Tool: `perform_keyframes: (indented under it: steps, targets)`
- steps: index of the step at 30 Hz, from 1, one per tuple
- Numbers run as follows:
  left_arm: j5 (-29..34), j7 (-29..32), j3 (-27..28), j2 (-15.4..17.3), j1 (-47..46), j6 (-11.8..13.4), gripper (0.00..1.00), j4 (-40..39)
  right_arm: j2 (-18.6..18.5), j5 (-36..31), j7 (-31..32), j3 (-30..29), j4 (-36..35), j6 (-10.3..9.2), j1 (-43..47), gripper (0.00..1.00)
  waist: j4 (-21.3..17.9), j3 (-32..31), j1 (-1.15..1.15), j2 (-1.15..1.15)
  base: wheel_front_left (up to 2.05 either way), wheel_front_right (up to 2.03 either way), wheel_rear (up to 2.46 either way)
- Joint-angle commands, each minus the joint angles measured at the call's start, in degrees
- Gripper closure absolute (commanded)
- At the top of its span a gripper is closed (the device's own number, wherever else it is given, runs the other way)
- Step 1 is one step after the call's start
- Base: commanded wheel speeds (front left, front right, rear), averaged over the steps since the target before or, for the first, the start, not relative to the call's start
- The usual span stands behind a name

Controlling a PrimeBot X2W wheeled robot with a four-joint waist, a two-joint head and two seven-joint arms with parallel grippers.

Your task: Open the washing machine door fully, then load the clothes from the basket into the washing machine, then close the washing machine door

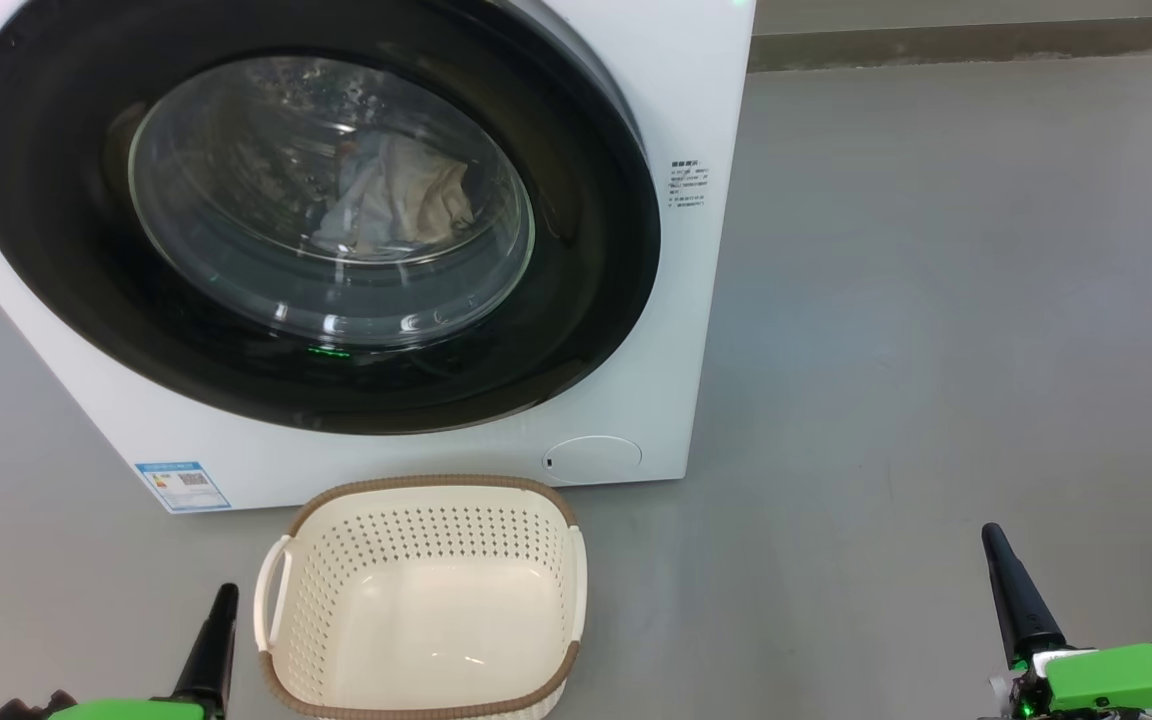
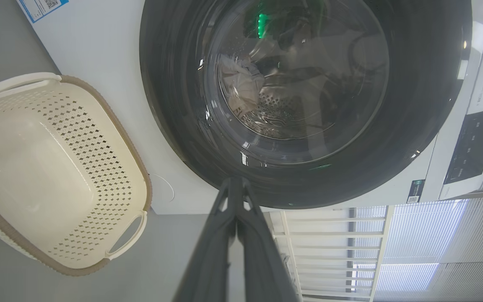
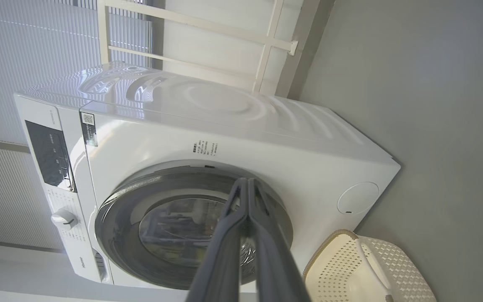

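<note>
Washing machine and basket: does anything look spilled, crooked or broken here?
Nothing stands out. The round, glossy black-rimmed glass door looks shut on the white washing machine, pale clothes lie behind the glass, and the cream perforated plastic basket stands upright and empty on the grey floor.

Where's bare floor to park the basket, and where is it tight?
Widest free patch: the floor right of the washer and basket, out to the right gripper. A narrow strip lies between the basket and the left gripper. Tight: the basket sits close to the washer's front, below the door.
</note>
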Motion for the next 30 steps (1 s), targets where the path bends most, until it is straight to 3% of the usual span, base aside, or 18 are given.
perform_keyframes:
  steps: [1, 15, 30]
  targets:
    - [-1.5, 0.4, 1.9, 1.1, -3.0, -0.1, 1.00, -0.9, -0.4, 1.6, 0.5, 0.8, -1.1, -0.02, -3.0, 1.00, 0.0, 0.0, 0.00, 0.00, 0.00, 0.00, 0.00]
    - [-10.6, 3.0, 2.7, 1.2, -4.4, -0.2, 1.00, -0.2, 0.0, 11.1, 3.1, 0.4, 0.5, -0.06, -4.5, 1.00, 0.0, -0.1, 0.00, 0.00, 0.00, 0.00, 0.00]
    - [-10.4, 3.2, 3.0, 1.0, -4.4, -0.2, 1.00, -0.2, 0.2, 10.9, 3.4, 0.1, 0.6, -0.06, -4.6, 1.00, 0.0, -0.1, 0.00, 0.00, 0.00, 0.00, 0.00]
